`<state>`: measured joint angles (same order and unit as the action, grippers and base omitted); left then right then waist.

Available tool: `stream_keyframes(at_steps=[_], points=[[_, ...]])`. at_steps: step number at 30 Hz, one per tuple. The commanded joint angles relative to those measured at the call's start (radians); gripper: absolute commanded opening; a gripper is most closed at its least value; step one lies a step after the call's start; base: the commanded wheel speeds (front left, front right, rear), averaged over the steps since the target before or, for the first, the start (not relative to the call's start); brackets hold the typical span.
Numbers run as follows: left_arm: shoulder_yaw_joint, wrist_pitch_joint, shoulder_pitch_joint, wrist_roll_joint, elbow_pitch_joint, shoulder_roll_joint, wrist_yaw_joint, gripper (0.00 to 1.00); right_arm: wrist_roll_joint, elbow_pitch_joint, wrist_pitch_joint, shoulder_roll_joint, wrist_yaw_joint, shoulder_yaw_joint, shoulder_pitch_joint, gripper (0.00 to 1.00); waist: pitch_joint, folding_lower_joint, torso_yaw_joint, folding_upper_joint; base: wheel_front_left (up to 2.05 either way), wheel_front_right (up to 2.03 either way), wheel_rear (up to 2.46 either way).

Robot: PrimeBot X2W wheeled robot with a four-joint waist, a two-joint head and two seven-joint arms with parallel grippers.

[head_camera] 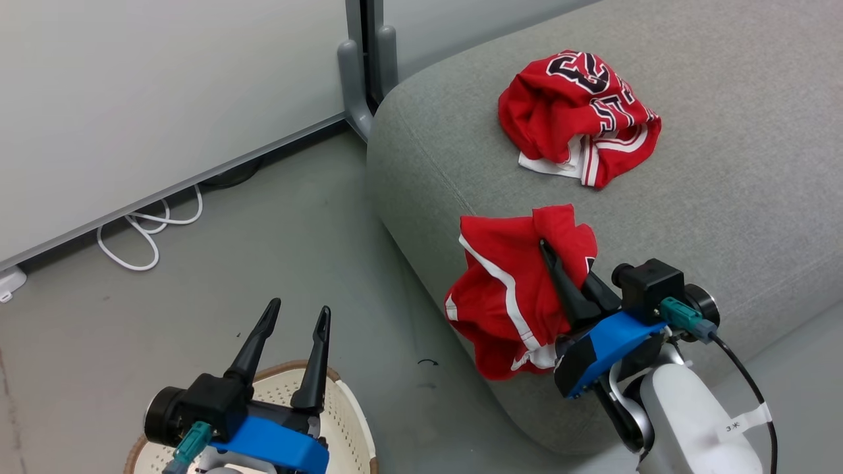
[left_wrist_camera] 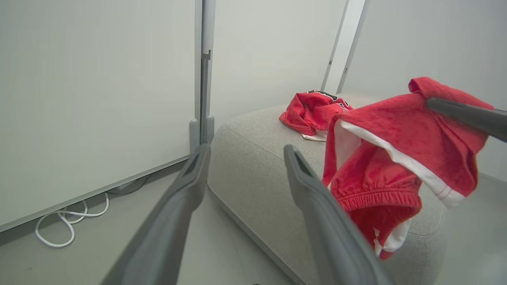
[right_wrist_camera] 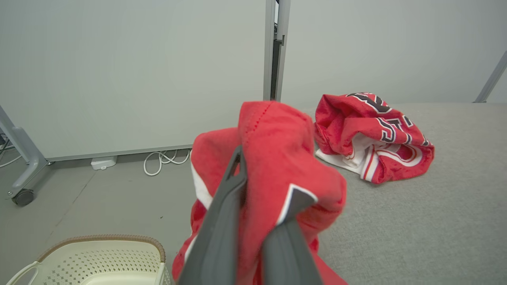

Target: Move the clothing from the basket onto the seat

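while the jersey (head_camera: 579, 115) already lies on the seat (head_camera: 724, 217), the shorts (head_camera: 510, 289) hang over its near edge, pinched in the right fingers (head_camera: 566, 293), which are clamped tight on the cloth. next move, i judge: carry them further in, lower, let go. the left fingers (head_camera: 250, 352) stand wide apart, holding nothing, above the basket (head_camera: 346, 411).

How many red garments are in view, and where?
2. The jersey lies crumpled on the seat; the shorts hang from the right gripper at the seat's front edge. The basket floor is partly hidden.
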<state>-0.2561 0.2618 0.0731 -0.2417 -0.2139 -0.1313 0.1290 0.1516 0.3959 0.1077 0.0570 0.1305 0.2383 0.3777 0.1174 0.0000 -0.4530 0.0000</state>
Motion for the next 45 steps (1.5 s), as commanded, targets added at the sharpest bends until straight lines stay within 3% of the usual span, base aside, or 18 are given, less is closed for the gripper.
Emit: stream_keyframes(at_steps=[1,10,19,27,34,39,45], points=[[-0.001,0.005,0.014,-0.001,0.001,-0.009,0.001,1.0,-0.005,-0.009,0.003,-0.002,0.001,-0.002,-0.008,0.0,0.006,0.0,-0.006,0.0,0.0,0.0,0.0],[-0.021,0.005,0.028,-0.012,0.001,-0.012,0.002,1.0,-0.019,-0.028,0.009,-0.004,0.001,-0.027,-0.014,0.0,0.026,0.0,0.009,0.0,0.0,0.0,0.0],[-0.03,0.005,0.074,-0.001,0.02,-0.025,0.002,1.0,-0.025,-0.049,0.012,0.018,0.001,-0.132,0.092,0.0,0.113,0.0,0.054,0.0,0.0,0.0,0.0],[-0.061,0.005,0.162,0.015,0.065,-0.066,0.002,1.0,-0.046,-0.091,0.007,0.102,0.0,-0.33,0.332,0.0,0.292,0.0,0.109,0.0,0.0,0.0,0.0],[-0.069,0.005,0.244,0.023,0.12,-0.118,0.002,1.0,-0.069,-0.135,-0.062,0.204,0.0,-0.474,0.549,0.0,0.458,0.0,0.145,0.0,0.0,0.0,0.0],[-0.068,0.005,0.289,0.036,0.213,-0.137,0.002,1.0,-0.114,-0.092,-0.063,0.272,0.001,-0.588,0.663,0.0,0.566,0.0,0.165,0.0,0.0,0.0,0.0],[-0.082,0.005,0.306,0.046,0.289,-0.148,0.002,1.0,-0.175,0.081,-0.031,0.282,0.0,-0.678,0.689,0.0,0.638,0.0,0.201,0.0,0.0,0.0,0.0]])
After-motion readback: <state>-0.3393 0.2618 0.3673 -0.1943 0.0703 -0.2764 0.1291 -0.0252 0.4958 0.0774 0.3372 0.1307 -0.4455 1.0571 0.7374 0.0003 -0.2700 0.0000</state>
